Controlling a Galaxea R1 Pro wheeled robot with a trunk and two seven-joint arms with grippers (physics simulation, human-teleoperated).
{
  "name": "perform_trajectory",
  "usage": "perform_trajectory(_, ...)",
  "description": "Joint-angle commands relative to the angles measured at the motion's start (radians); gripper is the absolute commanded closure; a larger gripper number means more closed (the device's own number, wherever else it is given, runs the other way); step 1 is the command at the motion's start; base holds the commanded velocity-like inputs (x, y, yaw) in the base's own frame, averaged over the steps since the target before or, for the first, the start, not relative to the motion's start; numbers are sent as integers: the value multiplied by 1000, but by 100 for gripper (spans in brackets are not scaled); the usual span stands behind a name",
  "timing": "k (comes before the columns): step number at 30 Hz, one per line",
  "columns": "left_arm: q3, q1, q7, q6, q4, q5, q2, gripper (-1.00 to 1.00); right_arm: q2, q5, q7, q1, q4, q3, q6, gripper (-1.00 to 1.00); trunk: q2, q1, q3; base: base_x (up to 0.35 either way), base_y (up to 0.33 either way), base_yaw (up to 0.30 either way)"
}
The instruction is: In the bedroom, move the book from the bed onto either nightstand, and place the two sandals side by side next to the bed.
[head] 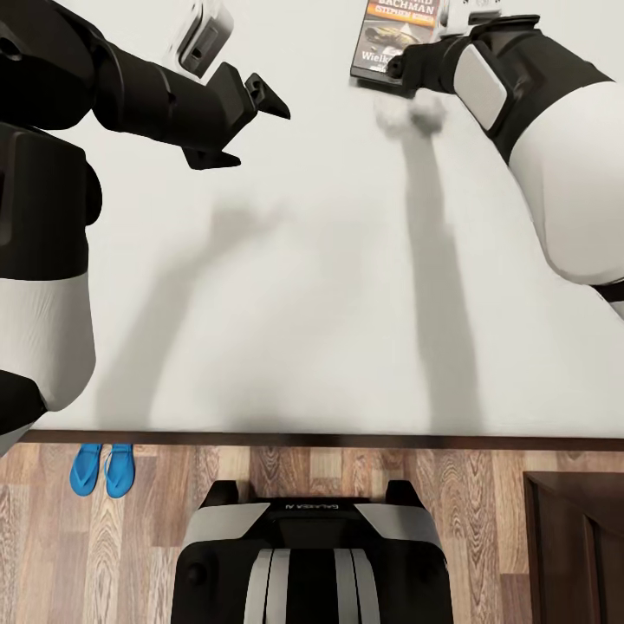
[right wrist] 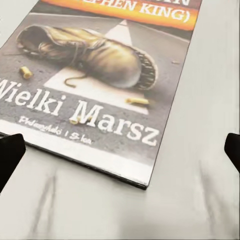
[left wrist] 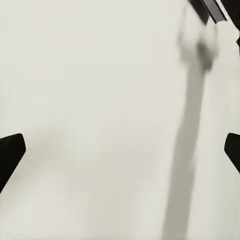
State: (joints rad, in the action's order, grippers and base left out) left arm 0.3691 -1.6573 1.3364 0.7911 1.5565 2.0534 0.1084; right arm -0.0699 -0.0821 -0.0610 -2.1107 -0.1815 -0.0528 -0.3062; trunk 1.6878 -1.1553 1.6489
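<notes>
Bright, even render light overall. Soft grey arm shadows stretched down the bed (head: 303, 286) toward its near edge, diffuse at their rims. No glare on the pale mattress. Head view crisp. Left wrist view washed out, smeared. Right wrist view soft, book (right wrist: 95, 85) lettering slightly blurred.

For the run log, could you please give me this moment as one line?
right pincer: open at book, not gripping | book: flat on bed | left pincer: open, empty | sandals: paired on floor beside bed
</notes>
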Motion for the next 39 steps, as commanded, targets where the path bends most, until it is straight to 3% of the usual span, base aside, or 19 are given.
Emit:
perform_trajectory(1, 0, -1, 8, 8, 0, 5, 1, -100, 2, -9, -5, -6, -4, -6, -6, -100, 0, 0, 0, -5, 0, 0)
perform_trajectory(12, 0, 5, 8, 8, 0, 5, 2, -100, 8, -8, -12, -63, -54, -5, -24, -100, 0, 0, 0, -2, 0, 0)
perform_trajectory(23, 1, 10, 7, 9, 1, 5, 0, -100, 10, -7, -16, -65, -155, -1, -149, -100, 0, 0, 0, 34, 3, 0)
perform_trajectory(39, 3, 10, 8, 10, 2, 5, 0, -100, 9, -9, -17, -49, -166, 2, -159, -100, 0, 0, 0, 161, 2, 0)
